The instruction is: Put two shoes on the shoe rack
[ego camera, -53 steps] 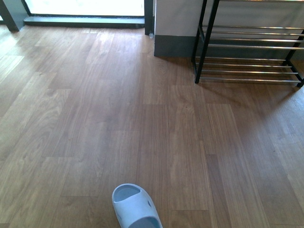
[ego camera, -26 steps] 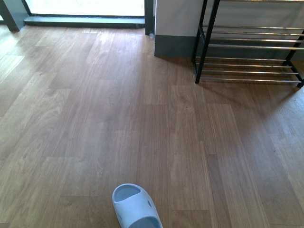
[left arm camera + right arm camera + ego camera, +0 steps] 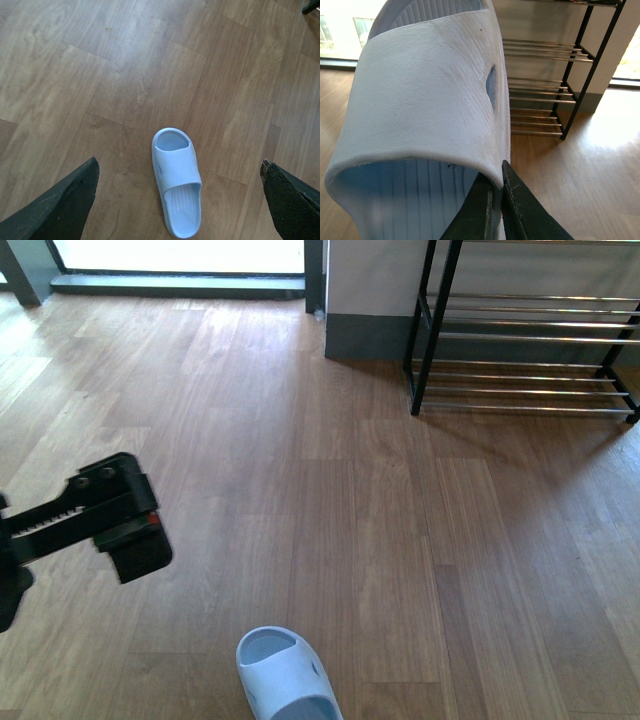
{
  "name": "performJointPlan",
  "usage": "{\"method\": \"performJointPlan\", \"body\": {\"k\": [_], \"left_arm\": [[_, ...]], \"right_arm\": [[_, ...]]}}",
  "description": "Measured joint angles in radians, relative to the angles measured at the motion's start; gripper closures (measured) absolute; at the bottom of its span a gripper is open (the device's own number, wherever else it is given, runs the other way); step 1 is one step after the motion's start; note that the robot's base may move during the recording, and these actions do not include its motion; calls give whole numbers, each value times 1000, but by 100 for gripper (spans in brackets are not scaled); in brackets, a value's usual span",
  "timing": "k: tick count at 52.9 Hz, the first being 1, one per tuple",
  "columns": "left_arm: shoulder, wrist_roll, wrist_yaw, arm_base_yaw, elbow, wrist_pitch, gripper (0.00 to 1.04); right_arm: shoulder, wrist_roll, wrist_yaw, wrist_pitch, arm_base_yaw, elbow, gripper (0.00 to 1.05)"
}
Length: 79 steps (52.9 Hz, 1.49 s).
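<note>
Here we are with the right pincer [image 3: 498,180] clenched on the strap edge of one pale blue-white rubber slide sandal [image 3: 420,100], lifted clear of the floor, and in the right wrist view the tall black-framed shoe rack with chrome bars [image 3: 545,90] stands beyond it. Looking from the front, that rack sits off at about one o'clock against the wall, its lower tiers bare as far as we can see. The second rubber slide sandal [image 3: 285,675] of the same pale blue-white lies flat on the brown wood-plank floor [image 3: 350,490] at six o'clock, toe pointing away from us. At nine o'clock the left pincer [image 3: 140,525] hovers released, and its own camera shows both black fingers [image 3: 60,205] spread wide with that sandal lying between them, well below, nothing touching. So we judge one shoe secured and the pickup of the other in hand. Next, we reckon, the left arm must drop over the sandal and close on its strap or side wall. After that, both sandals need carrying across to one o'clock and setting on the bars without slipping through.
</note>
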Motion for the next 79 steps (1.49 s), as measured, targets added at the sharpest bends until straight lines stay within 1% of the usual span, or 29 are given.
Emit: {"method": "performJointPlan", "body": {"k": [4, 7, 13, 16, 19, 24, 28, 33, 40, 51, 55, 61, 73, 77, 79], "left_arm": [[105, -4, 43, -2, 41, 48, 9], [165, -3, 46, -2, 64, 67, 9], [296, -21, 86, -1, 105, 116, 9], [386, -36, 142, -2, 128, 156, 9], [446, -42, 174, -7, 149, 175, 9], [554, -37, 226, -21, 205, 171, 9], [649, -26, 302, -35, 267, 154, 9], [710, -16, 350, -48, 309, 148, 9], [782, -7, 375, -56, 357, 138, 9], [953, 13, 370, -47, 491, 33, 9], [982, 18, 383, -40, 521, 23, 9], [1049, 34, 376, -37, 602, -46, 9], [1133, 47, 428, -40, 680, -88, 9], [1157, 63, 437, -43, 721, -126, 9], [1167, 64, 459, -43, 734, -126, 9]], "right_arm": [[0, 0, 0, 0, 0, 0, 103], [0, 0, 0, 0, 0, 0, 103], [0, 0, 0, 0, 0, 0, 103], [0, 0, 0, 0, 0, 0, 103], [0, 0, 0, 0, 0, 0, 103], [0, 0, 0, 0, 0, 0, 103], [0, 0, 0, 0, 0, 0, 103], [0, 0, 0, 0, 0, 0, 103], [0, 0, 0, 0, 0, 0, 103], [0, 0, 0, 0, 0, 0, 103], [0, 0, 0, 0, 0, 0, 103], [0, 0, 0, 0, 0, 0, 103], [0, 0, 0, 0, 0, 0, 103], [0, 0, 0, 0, 0, 0, 103], [0, 0, 0, 0, 0, 0, 103]]}}
